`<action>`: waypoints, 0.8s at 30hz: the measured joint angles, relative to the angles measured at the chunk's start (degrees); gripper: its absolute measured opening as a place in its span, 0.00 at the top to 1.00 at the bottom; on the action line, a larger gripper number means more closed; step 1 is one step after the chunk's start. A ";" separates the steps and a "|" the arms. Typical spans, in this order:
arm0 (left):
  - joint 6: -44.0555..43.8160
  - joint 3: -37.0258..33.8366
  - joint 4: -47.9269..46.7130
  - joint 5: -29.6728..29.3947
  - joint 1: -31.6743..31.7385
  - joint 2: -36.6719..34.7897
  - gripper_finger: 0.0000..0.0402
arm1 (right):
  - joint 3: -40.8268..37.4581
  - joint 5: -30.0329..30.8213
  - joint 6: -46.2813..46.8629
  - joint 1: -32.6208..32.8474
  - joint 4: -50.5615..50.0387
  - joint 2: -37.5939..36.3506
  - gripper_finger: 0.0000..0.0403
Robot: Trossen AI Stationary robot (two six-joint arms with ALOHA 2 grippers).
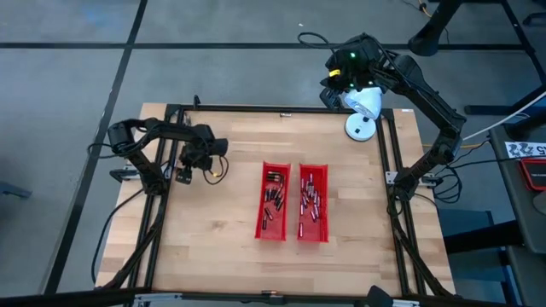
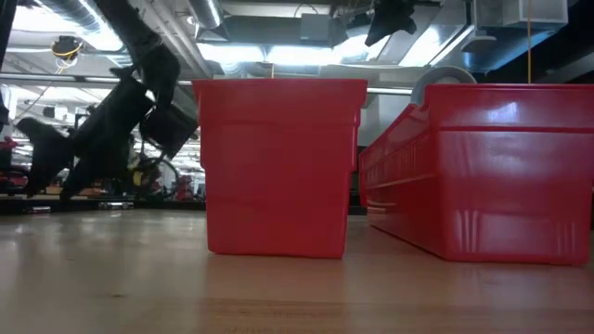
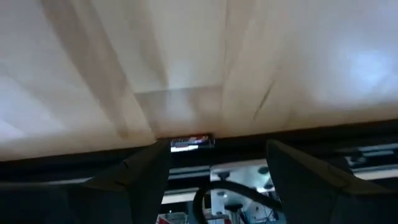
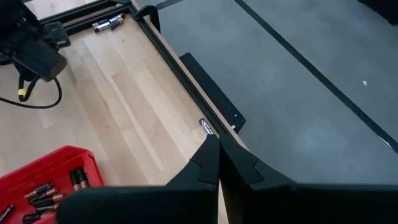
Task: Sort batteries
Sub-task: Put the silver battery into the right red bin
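The batteries lie in two red trays at mid-table, the left tray (image 1: 272, 201) and the right tray (image 1: 312, 203); some batteries (image 4: 45, 194) also show in the right wrist view. My left gripper (image 1: 201, 162) is over the table's left part, left of the trays, open (image 3: 214, 180) with a battery by the black rail ahead of its fingers. My right gripper (image 1: 328, 90) hangs high over the table's far edge, shut (image 4: 215, 155) and holding nothing.
A white round object (image 1: 359, 128) stands at the table's far right corner. A small silvery thing (image 1: 183, 176) lies by the left rail. A black frame (image 1: 256, 109) runs round the table. Bare wood lies on all sides of the trays.
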 joint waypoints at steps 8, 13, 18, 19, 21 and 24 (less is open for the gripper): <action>0.04 -5.56 4.77 -5.86 0.00 0.05 0.37 | 0.00 0.01 0.02 -0.02 0.01 0.02 0.99; -0.16 -7.71 7.85 -7.03 0.78 0.07 0.37 | 0.00 0.01 0.94 -0.02 -0.01 0.02 0.99; -0.02 -8.63 9.42 -7.76 2.60 0.00 0.37 | 0.00 0.00 1.53 -0.02 -0.20 0.02 0.99; 0.14 -8.63 9.48 -7.75 2.98 0.00 0.37 | 0.00 -0.01 1.65 -0.02 -0.20 0.02 0.99; 0.49 -8.63 9.56 -7.78 3.79 -0.02 0.37 | 0.00 -0.04 1.78 -0.02 -0.20 0.02 0.99; 2.03 -8.63 9.79 -7.88 4.98 -0.04 0.37 | 0.00 -1.14 1.90 -0.02 -0.23 0.02 0.99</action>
